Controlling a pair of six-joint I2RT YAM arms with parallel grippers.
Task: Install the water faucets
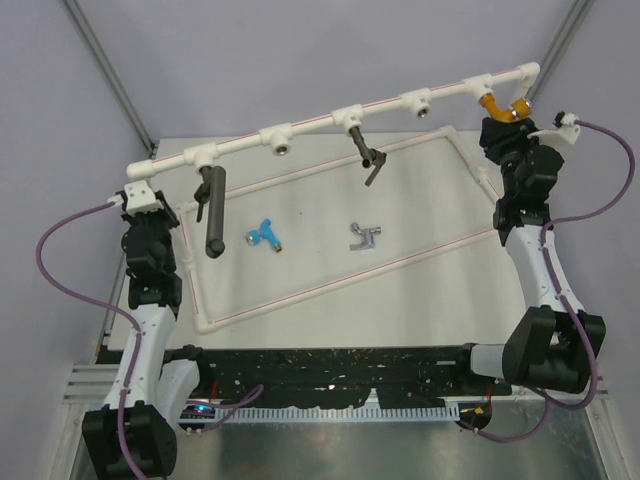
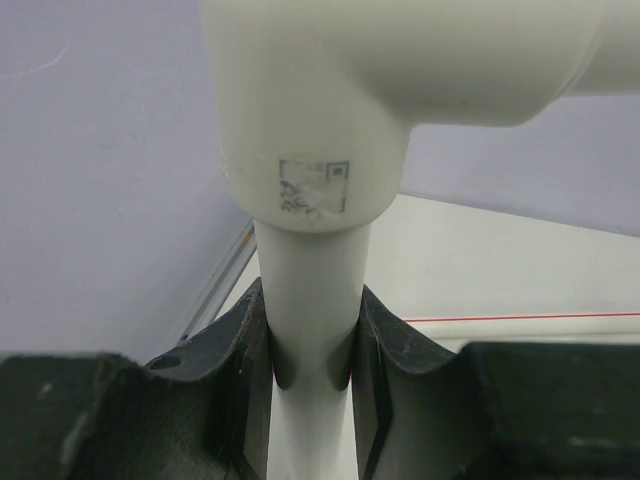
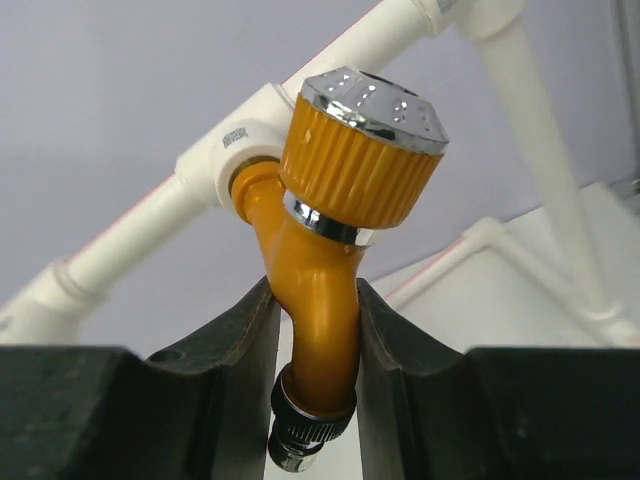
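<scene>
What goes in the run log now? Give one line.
left claw: shut on white pipe | right claw: shut on orange faucet, at pipe end | blue faucet, silver faucet: lying on table

You can't read the printed code point(image 2: 313, 187) on the white elbow point(image 2: 330, 80) — too blurred. Pipe point(image 2: 310, 300) below runs off the bottom edge. Blue faucet point(image 1: 265, 234) threads overhead — too small.

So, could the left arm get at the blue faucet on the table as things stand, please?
Probably not yet: the left claw is shut on the white pipe, and the dark cylinder lies between it and the blue faucet.
</scene>
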